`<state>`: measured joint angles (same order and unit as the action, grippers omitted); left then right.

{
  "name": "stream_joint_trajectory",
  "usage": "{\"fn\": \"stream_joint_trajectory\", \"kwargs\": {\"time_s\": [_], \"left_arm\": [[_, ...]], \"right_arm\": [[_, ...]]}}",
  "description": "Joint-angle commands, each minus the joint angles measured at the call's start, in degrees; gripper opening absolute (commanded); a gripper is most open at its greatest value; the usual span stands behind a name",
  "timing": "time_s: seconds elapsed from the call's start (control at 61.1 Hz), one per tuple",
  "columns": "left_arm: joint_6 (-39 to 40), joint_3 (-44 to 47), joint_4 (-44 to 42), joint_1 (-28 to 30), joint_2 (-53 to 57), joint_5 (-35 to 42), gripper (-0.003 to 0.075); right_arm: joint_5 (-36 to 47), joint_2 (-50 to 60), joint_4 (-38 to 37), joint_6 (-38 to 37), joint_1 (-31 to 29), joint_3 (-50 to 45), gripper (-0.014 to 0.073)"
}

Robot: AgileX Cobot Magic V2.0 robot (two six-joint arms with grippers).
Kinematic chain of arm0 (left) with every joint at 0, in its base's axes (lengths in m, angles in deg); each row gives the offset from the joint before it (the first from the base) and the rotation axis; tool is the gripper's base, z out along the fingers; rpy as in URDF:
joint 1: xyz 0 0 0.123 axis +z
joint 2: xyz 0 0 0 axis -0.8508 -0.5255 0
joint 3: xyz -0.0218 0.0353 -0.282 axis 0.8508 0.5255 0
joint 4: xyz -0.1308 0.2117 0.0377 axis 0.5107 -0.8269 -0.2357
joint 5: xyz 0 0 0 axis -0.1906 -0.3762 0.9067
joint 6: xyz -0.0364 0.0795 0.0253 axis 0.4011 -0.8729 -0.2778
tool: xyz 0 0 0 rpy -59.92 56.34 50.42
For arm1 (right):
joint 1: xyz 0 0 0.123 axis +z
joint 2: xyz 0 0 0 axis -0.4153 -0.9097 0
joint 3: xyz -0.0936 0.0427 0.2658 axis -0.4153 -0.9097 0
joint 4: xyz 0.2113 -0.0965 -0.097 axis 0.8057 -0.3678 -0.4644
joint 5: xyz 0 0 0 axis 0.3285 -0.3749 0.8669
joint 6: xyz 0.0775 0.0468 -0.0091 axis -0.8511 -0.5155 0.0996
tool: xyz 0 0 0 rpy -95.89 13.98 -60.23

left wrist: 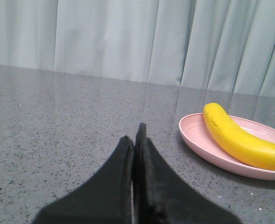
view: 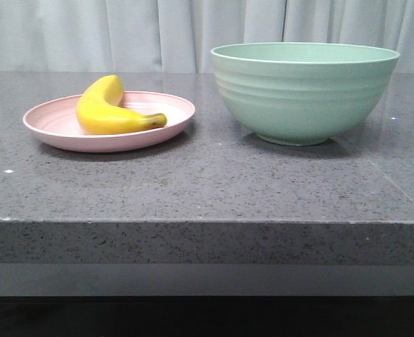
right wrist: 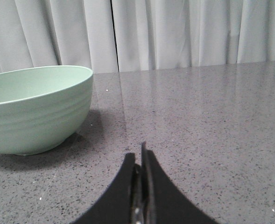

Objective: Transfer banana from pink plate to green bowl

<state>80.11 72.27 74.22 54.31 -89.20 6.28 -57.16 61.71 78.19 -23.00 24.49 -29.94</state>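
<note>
Both claws, left gripper [left wrist: 136, 135] and right gripper [right wrist: 142, 154], are pressed together empty above speckled stone, the glossy curved banana [left wrist: 240, 140] lying on the matte pink plate [left wrist: 198, 140] beside the left one.

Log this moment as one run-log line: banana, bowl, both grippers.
banana: on pink plate | green bowl: nothing visible inside | left gripper: shut, holding nothing | right gripper: shut, holding nothing | transfer: not started

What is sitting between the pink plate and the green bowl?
Nothing: in the front view only bare grey countertop separates the pink plate from the green bowl.
</note>
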Motion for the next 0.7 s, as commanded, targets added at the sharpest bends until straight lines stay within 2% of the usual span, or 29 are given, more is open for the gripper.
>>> {"fn": "stream_joint_trajectory", "kwargs": {"time_s": [0.0,0.147,0.36,0.507,0.687], "left_arm": [[0.2,0.3,0.0,-0.4,1.1,4.8,-0.002],[0.2,-0.5,0.9,-0.4,1.1,6.9,-0.002],[0.2,-9.6,2.9,-0.4,0.0,4.3,-0.002],[0.2,-21.1,2.9,-0.4,-4.8,-3.1,-0.002],[0.2,-35.8,2.9,-0.4,-14.3,-15.6,-0.002]], "right_arm": [[5.6,1.3,-0.5,0.2,-0.4,0.0,-0.0069],[6.7,1.3,0.0,0.1,-0.4,1.2,-0.0069],[-2.5,0.9,0.0,0.1,-0.4,10.8,-0.0069],[-9.7,-3.0,0.0,0.2,-0.4,20.6,-0.0069],[-18.1,-11.7,0.0,0.2,-0.4,32.3,-0.0069]]}}
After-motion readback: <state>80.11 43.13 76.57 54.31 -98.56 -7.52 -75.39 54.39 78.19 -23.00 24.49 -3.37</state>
